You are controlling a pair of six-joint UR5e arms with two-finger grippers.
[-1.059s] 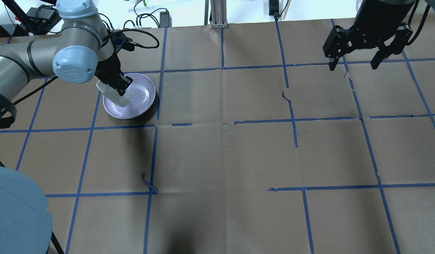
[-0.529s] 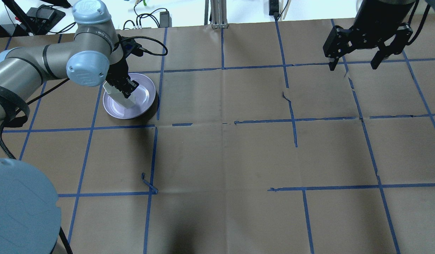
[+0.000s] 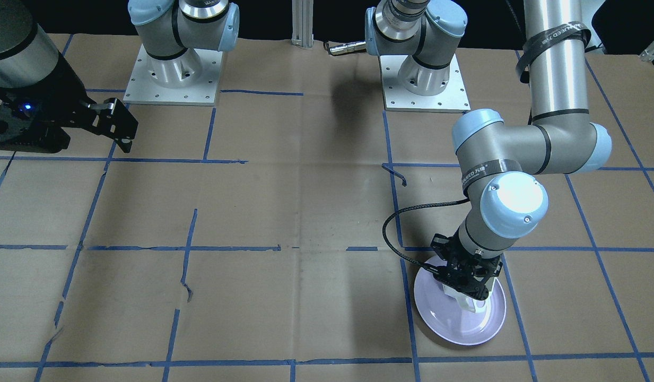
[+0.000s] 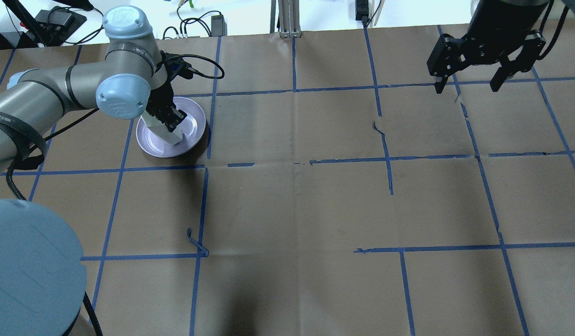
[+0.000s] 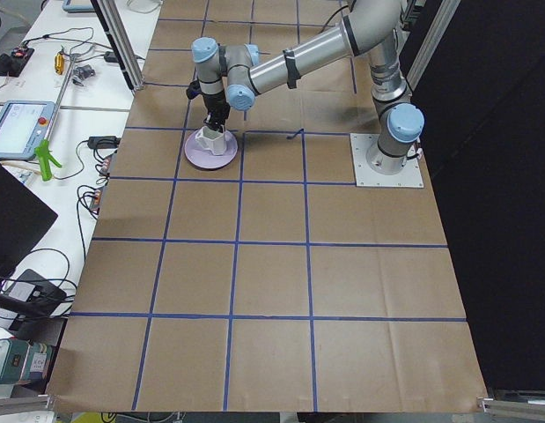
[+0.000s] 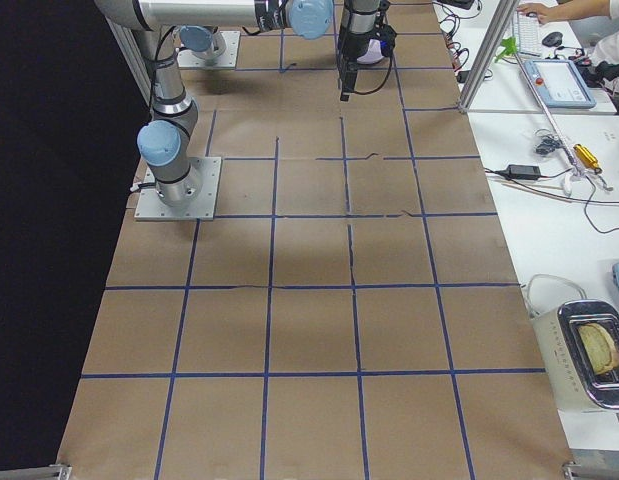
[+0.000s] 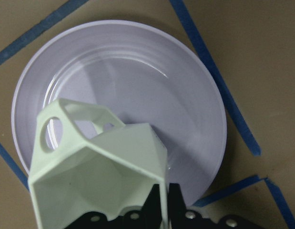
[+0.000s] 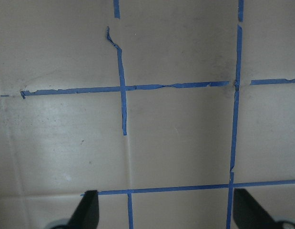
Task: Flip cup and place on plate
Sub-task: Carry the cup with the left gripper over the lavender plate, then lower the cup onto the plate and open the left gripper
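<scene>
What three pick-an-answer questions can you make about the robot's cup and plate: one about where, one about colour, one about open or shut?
1. Where is the cup?
A. in a box
B. over the plate, held by the left gripper
C. on the floor
2. What colour is the plate?
A. red
B. green
C. pale lavender
3. How is the right gripper?
A. open, empty
B. shut on the cup
C. shut on the plate
1 B: the wrist view shows a finger pinching its wall above the plate. 2 C: it looks lavender. 3 A: its fingers stand wide apart.
</scene>
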